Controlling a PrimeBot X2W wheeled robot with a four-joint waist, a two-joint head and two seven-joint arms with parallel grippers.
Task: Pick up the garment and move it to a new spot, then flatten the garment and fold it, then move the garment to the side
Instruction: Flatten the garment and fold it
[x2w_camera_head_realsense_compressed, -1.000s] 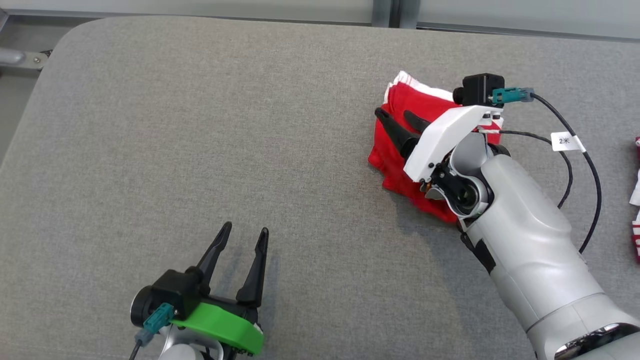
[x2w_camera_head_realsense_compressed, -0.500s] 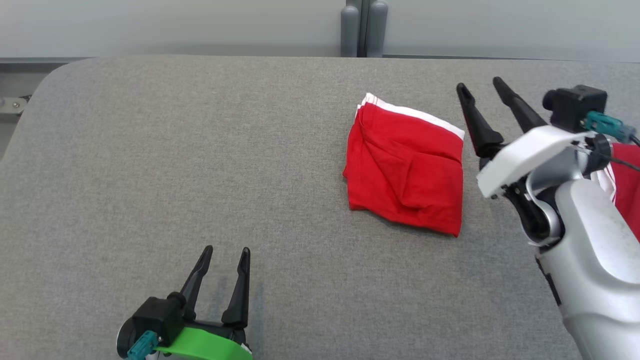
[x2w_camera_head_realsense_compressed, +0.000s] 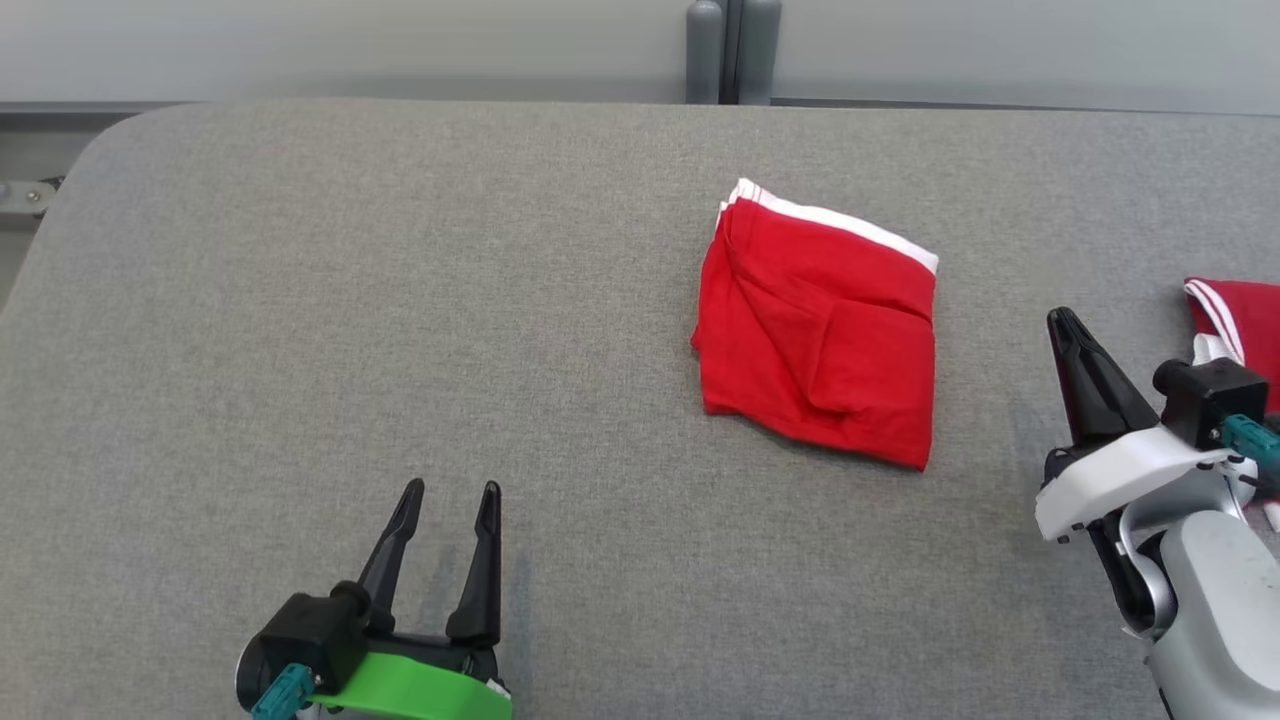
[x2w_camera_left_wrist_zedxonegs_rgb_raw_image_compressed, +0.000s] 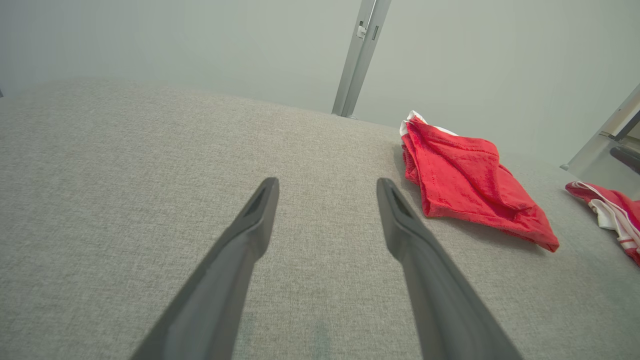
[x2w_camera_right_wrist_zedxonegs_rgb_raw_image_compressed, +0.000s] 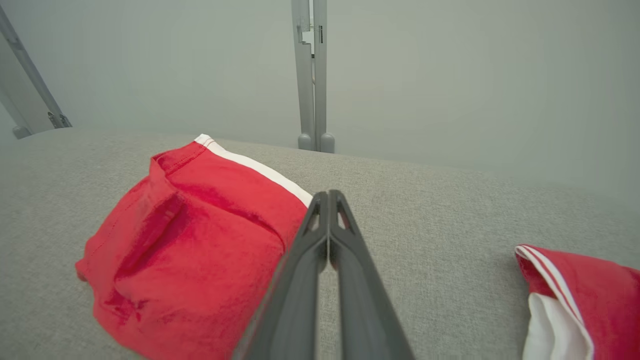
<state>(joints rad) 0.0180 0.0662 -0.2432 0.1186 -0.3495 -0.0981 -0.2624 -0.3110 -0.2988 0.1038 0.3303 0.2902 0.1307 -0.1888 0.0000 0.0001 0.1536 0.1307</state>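
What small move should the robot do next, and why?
Probably move the right end effector left toward the folded red garment and keep it shut: the folded garment lies free on the table, and this end effector is shut on nothing.

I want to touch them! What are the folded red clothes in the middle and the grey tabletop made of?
The folded red garment looks like soft knit cotton, matte, with limp creases and stitched hems. The grey tabletop seems covered in woven fabric, matte, with a fine speckled weave.
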